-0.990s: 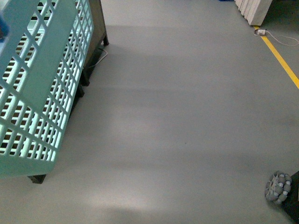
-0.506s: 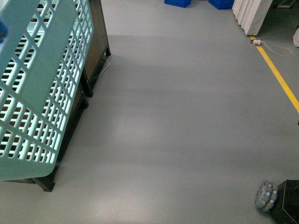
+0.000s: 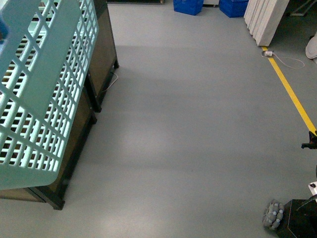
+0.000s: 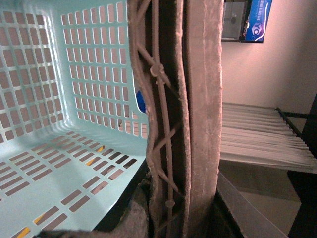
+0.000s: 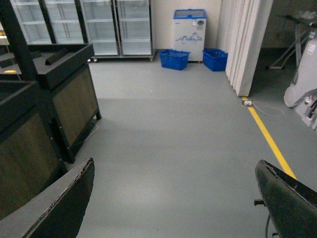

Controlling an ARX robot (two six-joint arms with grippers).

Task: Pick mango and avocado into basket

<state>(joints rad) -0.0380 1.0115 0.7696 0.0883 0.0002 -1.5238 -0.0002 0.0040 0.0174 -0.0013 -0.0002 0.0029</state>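
The pale teal basket (image 3: 39, 89) hangs tilted at the left of the front view. In the left wrist view its slotted inside (image 4: 59, 148) holds no fruit. My left gripper (image 4: 181, 218) is shut on the basket's rim, its brown padded jaws bound by white zip ties. My right gripper (image 5: 173, 198) is open and empty, its jaws spread wide above the grey floor. The mango and the avocado are out of view.
Dark wooden display stands (image 3: 101, 54) line the left side, behind the basket; they also show in the right wrist view (image 5: 69, 99). Blue crates (image 3: 188, 6) and a yellow floor line (image 3: 292, 96) lie ahead. A wheel of the robot's base (image 3: 273, 214) is at lower right. Glass-door fridges (image 5: 99, 27) stand at the back.
The front view has shifted: the floor, stands and yellow line slid down the frame and the blue crates came into view. The basket stays held at the left.
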